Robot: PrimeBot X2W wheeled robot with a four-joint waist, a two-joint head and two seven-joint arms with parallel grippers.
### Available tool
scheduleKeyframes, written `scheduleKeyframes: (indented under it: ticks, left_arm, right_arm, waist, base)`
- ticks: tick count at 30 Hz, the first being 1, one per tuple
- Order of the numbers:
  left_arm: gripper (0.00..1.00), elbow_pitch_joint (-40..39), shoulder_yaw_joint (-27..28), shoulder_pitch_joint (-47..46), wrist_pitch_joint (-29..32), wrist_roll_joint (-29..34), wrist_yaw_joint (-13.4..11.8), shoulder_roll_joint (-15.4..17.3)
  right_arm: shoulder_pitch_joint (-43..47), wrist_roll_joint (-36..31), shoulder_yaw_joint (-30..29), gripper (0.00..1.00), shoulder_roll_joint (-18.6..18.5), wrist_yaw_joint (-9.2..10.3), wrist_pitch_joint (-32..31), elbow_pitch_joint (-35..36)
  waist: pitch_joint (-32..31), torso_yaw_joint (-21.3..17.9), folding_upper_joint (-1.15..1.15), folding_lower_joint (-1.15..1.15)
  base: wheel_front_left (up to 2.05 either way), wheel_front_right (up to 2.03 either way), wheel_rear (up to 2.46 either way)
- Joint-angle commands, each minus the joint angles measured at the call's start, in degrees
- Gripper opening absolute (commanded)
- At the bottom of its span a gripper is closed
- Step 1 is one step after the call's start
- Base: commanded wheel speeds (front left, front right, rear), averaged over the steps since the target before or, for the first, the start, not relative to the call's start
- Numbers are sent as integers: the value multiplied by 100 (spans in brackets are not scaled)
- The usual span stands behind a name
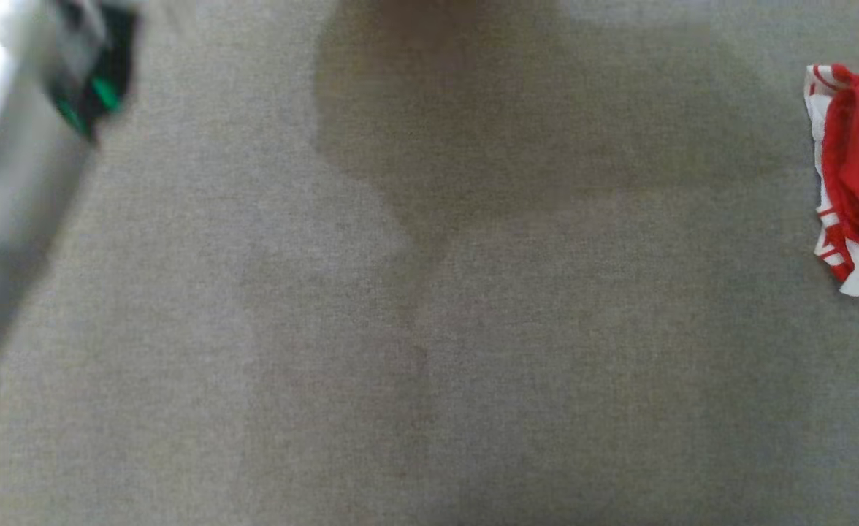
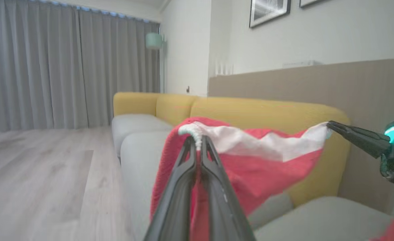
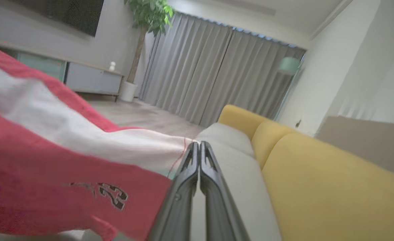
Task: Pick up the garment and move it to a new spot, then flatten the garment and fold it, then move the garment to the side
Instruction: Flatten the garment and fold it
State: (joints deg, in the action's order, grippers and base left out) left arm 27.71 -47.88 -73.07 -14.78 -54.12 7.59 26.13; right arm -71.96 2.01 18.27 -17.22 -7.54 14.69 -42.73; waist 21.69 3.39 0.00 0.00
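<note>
A yellow-backed sofa (image 2: 267, 113) stands near grey curtains (image 2: 49, 67).

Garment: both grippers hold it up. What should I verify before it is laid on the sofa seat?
1. Left gripper shut on garment trim: ok.
2. Right gripper shut on its white edge: ok.
3. Garment spread between the grippers: ok.
4. Seat middle bare in head view: ok.
5. Garment hanging off the seat: cannot tell.
6. Red-white cloth at head view's right edge, same garment or another: cannot tell.
</note>
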Motion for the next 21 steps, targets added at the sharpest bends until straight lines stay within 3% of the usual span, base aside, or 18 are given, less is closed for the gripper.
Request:
scheduleKeyframes:
  ticks: [1,5,11,17,21]
  left_arm:
    - [0,-194,156,229,-20,72,-11,178]
    - [0,-475,-64,1220,-20,209,-11,110]
    - [0,-872,-540,2501,-21,474,-11,82]
    - [0,-1157,-943,3302,-21,301,-10,297]
    - [0,-1264,-1080,3579,-21,251,-10,425]
  right_arm:
    - [365,115,154,0,64,5,26,55]
    - [1145,423,749,0,-62,5,28,-181]
    - [2040,1221,1900,0,-577,5,-12,-452]
    - [2587,2263,2896,0,-1256,5,-317,-120]
    - [2795,2698,3260,0,-1602,5,-410,177]
  waist:
    - [-75,34,0,0]
    - [-263,85,0,0]
    - [-629,250,0,0]
    - [-1043,293,0,0]
    - [-1272,266,0,0]
  base:
    - [0,0,0]
    - [0,0,0]
    - [0,0,0]
    - [0,0,0]
    - [0,0,0]
